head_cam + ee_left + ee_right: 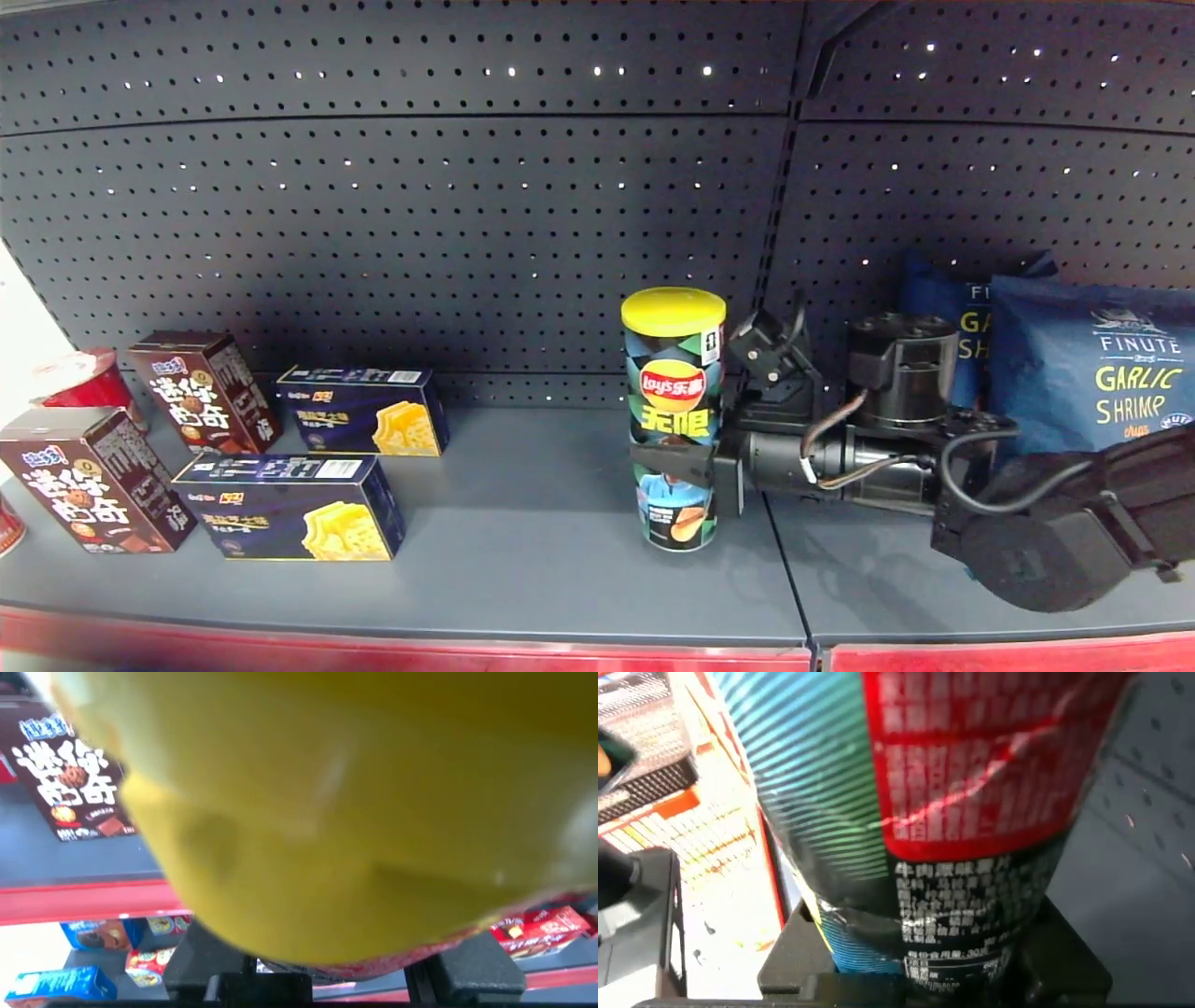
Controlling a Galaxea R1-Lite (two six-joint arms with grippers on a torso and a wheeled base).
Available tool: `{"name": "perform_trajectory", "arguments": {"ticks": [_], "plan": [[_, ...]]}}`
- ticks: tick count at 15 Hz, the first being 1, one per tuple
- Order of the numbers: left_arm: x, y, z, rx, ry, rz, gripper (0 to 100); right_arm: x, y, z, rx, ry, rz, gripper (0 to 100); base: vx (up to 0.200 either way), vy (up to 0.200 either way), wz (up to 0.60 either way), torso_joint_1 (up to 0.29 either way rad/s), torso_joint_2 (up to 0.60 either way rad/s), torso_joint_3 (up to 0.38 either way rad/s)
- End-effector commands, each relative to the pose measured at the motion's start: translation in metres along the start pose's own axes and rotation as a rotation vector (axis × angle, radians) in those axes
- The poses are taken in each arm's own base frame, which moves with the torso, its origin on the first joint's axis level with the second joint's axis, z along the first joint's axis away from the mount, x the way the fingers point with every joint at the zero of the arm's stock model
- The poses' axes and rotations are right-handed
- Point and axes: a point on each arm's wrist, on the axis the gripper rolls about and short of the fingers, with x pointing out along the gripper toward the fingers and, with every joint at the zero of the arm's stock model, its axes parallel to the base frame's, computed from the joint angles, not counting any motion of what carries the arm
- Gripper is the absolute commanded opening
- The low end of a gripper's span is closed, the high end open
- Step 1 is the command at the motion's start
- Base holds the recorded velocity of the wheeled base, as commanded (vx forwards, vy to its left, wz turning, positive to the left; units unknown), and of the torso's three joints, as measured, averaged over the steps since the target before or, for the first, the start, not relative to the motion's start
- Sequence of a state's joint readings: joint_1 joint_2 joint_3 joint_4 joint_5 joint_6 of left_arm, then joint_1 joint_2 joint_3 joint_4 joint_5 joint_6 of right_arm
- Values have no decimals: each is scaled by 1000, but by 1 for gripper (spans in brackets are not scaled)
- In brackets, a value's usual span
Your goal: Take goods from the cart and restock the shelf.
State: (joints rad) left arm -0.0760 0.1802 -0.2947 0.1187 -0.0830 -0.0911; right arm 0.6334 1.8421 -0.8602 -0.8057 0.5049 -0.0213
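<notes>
Holds chip can [672, 373] upright with right gripper [677, 459], jaws closed around its lower middle, near finger across the front, far finger hidden behind. Puts can base down at shelf board [541, 532]; hard to judge contact. Sits just left of board seam [789, 560], set back from red front lip [373, 646]. Leaves wide bare board between can and blue boxes [299, 509] on the left. Shows brown boxes [93, 481] and red cup [79, 378] farther left, cup partly hidden behind a brown box. Crowds the right: arm links, then blue snack bags [1092, 373] against pegboard back [420, 233], partly hidden by the arm. Grips yellow package [327, 812] in left gripper [322, 975], jaws closed on it, tips covered; too close and blurred to name.
</notes>
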Motion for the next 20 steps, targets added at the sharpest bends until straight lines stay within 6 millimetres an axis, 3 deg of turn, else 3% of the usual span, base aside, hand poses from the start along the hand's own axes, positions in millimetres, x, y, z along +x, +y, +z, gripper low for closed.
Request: {"name": "perform_trajectory", "arguments": {"ticks": [1,4,8,9,20], "plan": [[-1,0,1,3,-7,8,0,-32,16,3,-3,-2,-34,0,0,0,0,0,0,0],[-1,0,1,4,-8,26,0,-42,21,3,-8,-9,-37,0,0,0,0,0,0,0],[-1,0,3,8,-17,38,0,-41,22,-19,-39,-35,-36,0,0,0,0,0,0,0],[-2,1,3,8,-21,54,0,-37,21,-28,-35,-51,-26,0,0,0,0,0,0,0],[-8,1,0,7,-18,70,0,-11,10,-39,-20,-44,11,0,0,0,0,0,0,0]]}}
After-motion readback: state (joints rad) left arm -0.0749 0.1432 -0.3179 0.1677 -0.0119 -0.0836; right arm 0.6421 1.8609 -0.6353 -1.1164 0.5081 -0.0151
